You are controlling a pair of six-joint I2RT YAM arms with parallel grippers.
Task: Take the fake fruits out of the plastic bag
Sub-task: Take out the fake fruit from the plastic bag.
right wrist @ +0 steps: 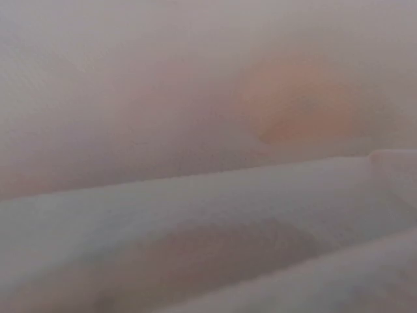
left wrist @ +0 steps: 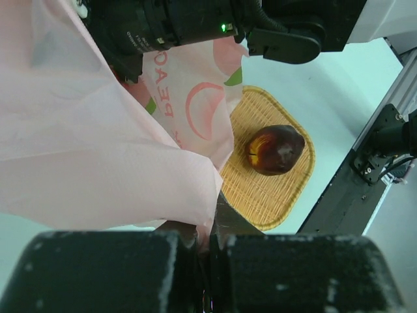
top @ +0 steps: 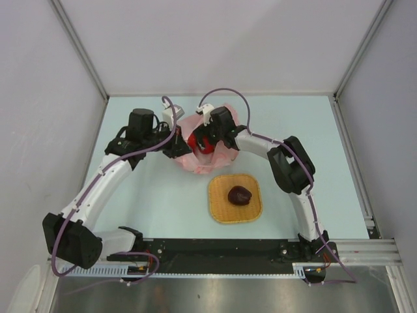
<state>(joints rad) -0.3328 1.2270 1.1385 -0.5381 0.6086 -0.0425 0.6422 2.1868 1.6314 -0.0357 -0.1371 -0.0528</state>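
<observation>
Your left gripper (left wrist: 207, 238) has its jaws pinched tight on a fold of the pink plastic bag (left wrist: 98, 163), at the bag's 9 o'clock edge. Your right gripper (top: 204, 141) is sunk in the bag mouth by a red fruit (top: 195, 142) (its jaws are lost in blurred plastic, so I cannot tell their state). A dark purple fruit (top: 240, 195) lies on the woven mat (top: 218, 208), 5 o'clock of the bag on the table (top: 163, 195).

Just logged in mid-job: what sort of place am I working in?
Probably a lab test cell: bare grey walls box in a pale table, arms bolt to a black plate, and the only props are a bag, mat and fake fruit.
</observation>
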